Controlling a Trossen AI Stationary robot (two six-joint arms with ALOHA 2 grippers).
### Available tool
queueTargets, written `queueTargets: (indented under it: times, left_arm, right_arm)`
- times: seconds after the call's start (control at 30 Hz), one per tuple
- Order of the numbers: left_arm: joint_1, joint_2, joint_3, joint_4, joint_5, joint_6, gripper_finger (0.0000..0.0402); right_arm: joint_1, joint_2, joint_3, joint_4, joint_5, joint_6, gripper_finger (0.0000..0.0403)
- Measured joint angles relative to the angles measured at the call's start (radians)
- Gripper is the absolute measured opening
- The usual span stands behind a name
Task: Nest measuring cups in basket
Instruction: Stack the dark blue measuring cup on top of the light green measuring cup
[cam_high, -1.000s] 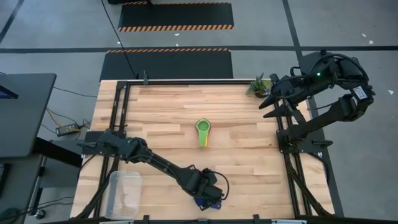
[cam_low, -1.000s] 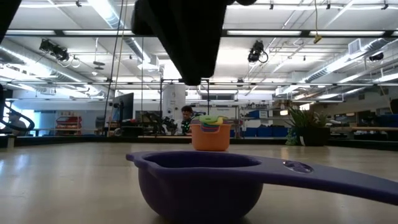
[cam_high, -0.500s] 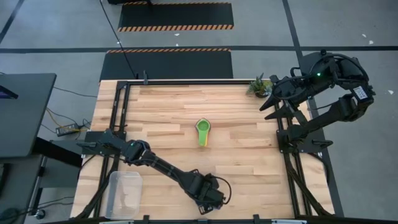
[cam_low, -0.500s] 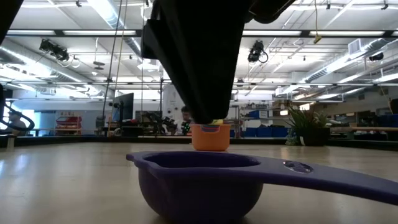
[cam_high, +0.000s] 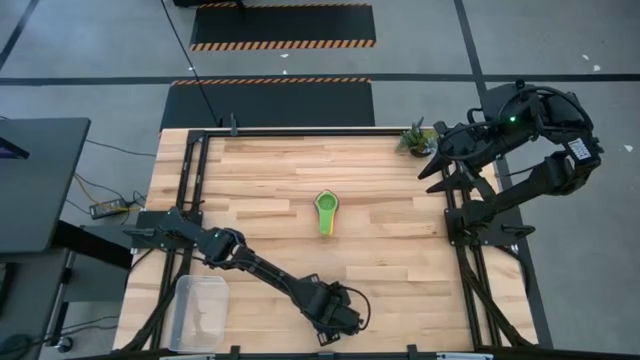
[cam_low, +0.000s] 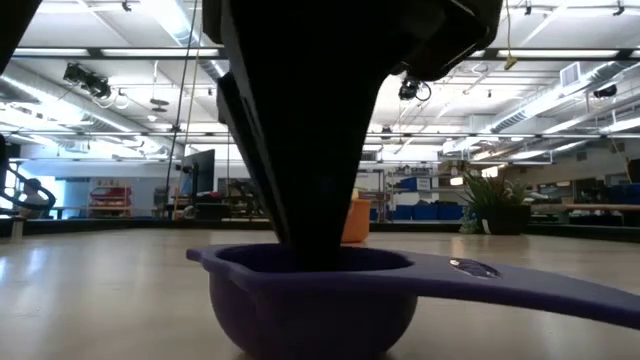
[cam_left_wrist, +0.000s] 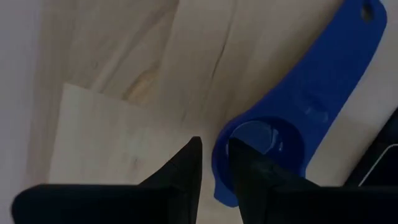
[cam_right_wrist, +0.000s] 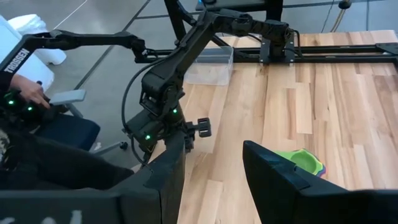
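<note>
A dark blue measuring cup (cam_left_wrist: 298, 118) sits upright on the table by the near edge, its flat handle (cam_low: 540, 285) pointing toward the table's right. My left gripper (cam_high: 335, 318) points straight down over it, narrowly open, with the rim between its fingers (cam_left_wrist: 214, 146). Nested cups with a green one on top (cam_high: 326, 212) stand at mid-table; an orange cup (cam_low: 357, 222) of that stack shows behind the gripper. The clear basket (cam_high: 200, 312) rests at the near left corner. My right gripper (cam_right_wrist: 214, 155) waits open, raised at the far right. My left gripper comes from above, pointing down, and straddles the cup's rim (cam_left_wrist: 219, 155) on the side away from the handle. One finger (cam_left_wrist: 252, 171) is inside the bowl and one (cam_left_wrist: 186, 168) outside. The cup rests on the table. Whether the fingers press the wall, I cannot tell.
A small potted plant (cam_high: 415, 138) stands at the far right corner. Black rails (cam_high: 195, 180) run along the table's sides. Bare wood lies between the cup and the basket. A person (cam_right_wrist: 25, 93) sits beyond the table's left side.
My left gripper has come down onto the dark blue cup, its fingers ending astride the rim with their gap unchanged. The cup has shifted slightly toward the table's left and stays upright on the table.
</note>
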Motion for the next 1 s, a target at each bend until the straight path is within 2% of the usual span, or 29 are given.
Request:
queueTargets:
  times: [0.4, 0.5, 0.63, 0.83, 1.0]
  left_arm:
    - [-0.006, 0.034, 0.002, 0.035, 0.011, 0.026, 0.0085]
    - [-0.004, 0.034, 0.002, 0.034, 0.013, 0.017, 0.0066]
    - [0.010, 0.027, 0.002, 0.016, 0.017, 0.014, 0.0014]
    - [0.045, 0.017, 0.003, -0.035, 0.038, 0.024, 0.0010]
    - [0.085, -0.049, 0.022, -0.153, 0.027, 0.128, 0.0009]
  right_arm:
    - [0.000, 0.000, 0.000, 0.000, -0.002, 0.000, 0.0169]
    - [0.000, 0.000, 0.000, 0.000, -0.002, 0.000, 0.0168]
    - [0.000, 0.000, 0.000, 0.000, -0.002, 0.000, 0.0168]
    - [0.000, 0.000, 0.000, -0.001, -0.002, 0.000, 0.0168]
    - [0.000, -0.004, 0.000, -0.001, -0.002, -0.014, 0.0168]
